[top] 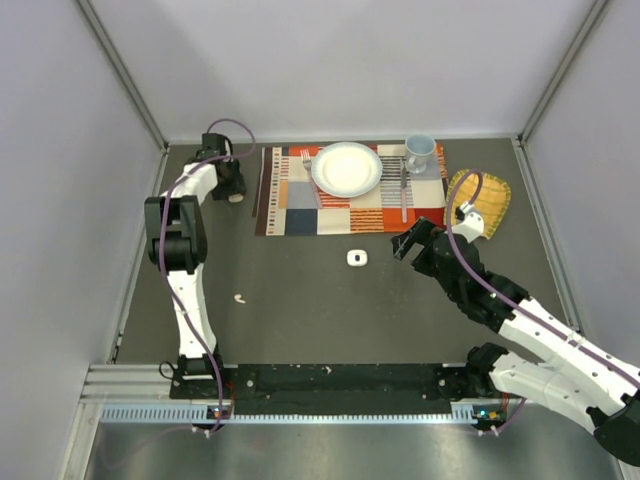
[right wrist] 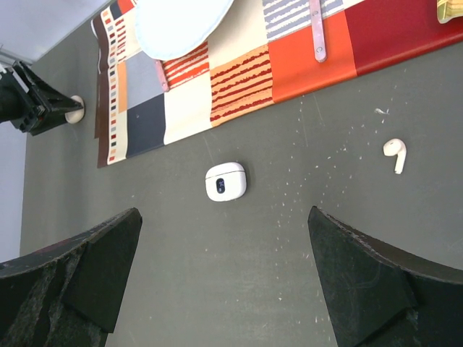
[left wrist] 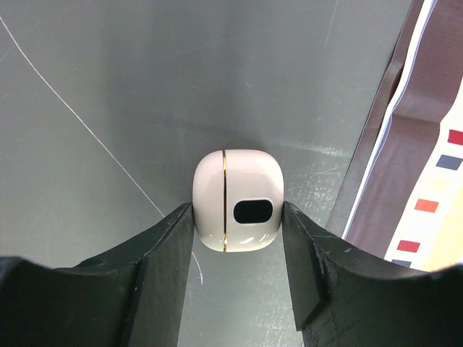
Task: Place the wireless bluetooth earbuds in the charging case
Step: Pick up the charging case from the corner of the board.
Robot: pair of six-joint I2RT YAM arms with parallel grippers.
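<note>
A pale pinkish charging case (left wrist: pixel 237 199) with a gold seam lies closed on the dark table, and the two fingers of my left gripper (left wrist: pixel 237 217) press on its two sides. In the top view this gripper (top: pixel 234 190) is at the far left, beside the placemat. A white charging case (top: pixel 356 258) lies closed mid-table; it also shows in the right wrist view (right wrist: pixel 226 181). My right gripper (right wrist: pixel 224 275) is open and empty, hovering near it. A white earbud (right wrist: pixel 395 153) lies to its right. A pinkish earbud (top: pixel 239 297) lies on the left. The other earbuds are out of view.
A patchwork placemat (top: pixel 300 212) at the back carries a white plate (top: pixel 347 168), a fork (top: pixel 308 165), a knife (top: pixel 403 195) and a blue cup (top: pixel 419 152). A yellow woven mat (top: pixel 492 200) lies at the right. Grey walls enclose the table.
</note>
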